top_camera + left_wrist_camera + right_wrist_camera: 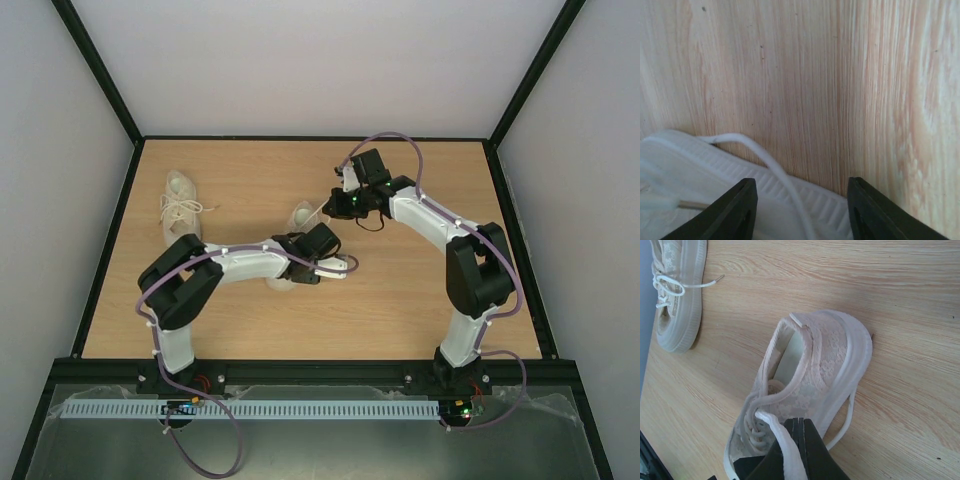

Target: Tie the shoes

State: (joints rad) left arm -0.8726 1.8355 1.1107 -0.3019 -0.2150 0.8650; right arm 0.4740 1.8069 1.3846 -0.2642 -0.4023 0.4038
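Observation:
One cream-white shoe lies at the far left of the table, its laces in a loose bow; it also shows in the right wrist view. The other shoe lies mid-table, partly hidden under my left arm, and fills the right wrist view. My right gripper is shut just beside this shoe, with a white lace running from the eyelets along its fingers. My left gripper is open low over the shoe's ribbed sole edge. The other lace runs between its fingers.
The wooden table has a black frame and white walls on three sides. My right arm bends over the right half. A loose lace loop lies on the wood beside the middle shoe's sole.

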